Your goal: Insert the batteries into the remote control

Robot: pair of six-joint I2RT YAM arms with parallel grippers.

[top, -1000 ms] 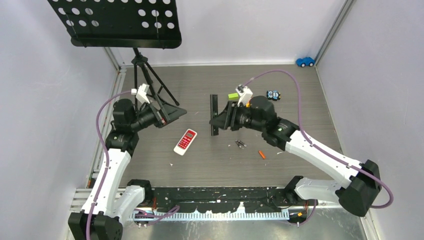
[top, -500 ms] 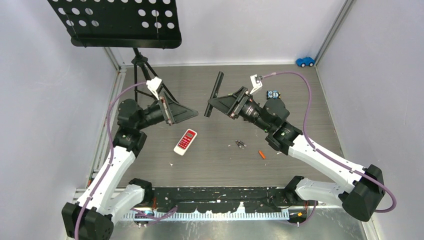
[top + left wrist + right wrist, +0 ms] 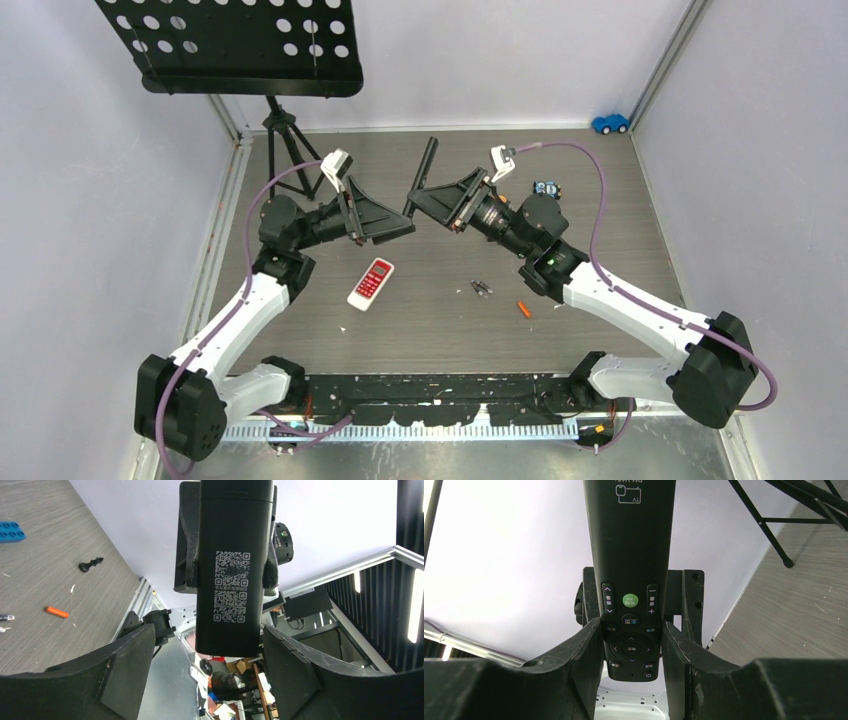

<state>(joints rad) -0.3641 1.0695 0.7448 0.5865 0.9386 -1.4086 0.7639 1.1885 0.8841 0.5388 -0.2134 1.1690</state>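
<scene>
My right gripper (image 3: 447, 207) is shut on the black remote control (image 3: 423, 176), holding it above the table with its far end tilted up. In the right wrist view the remote control's button face (image 3: 631, 555) sits clamped between my fingers. My left gripper (image 3: 402, 229) is open just left of it. In the left wrist view the remote control's back with a QR code (image 3: 230, 580) hangs between my wide jaws with a gap on each side. The dark pair of batteries (image 3: 481, 288) and the orange one (image 3: 523, 309) lie on the table below the right arm.
A red-and-white remote (image 3: 371, 283) lies on the table under the left gripper. A music stand on a tripod (image 3: 290, 140) fills the back left. A blue toy car (image 3: 609, 123) and a small toy (image 3: 546, 188) sit at the back right. A black knob (image 3: 90, 564) lies beyond the orange battery.
The right arm has raised and tilted the black remote toward the left. The left gripper has swung right until its jaws flank the remote's end, and they have narrowed slightly.
</scene>
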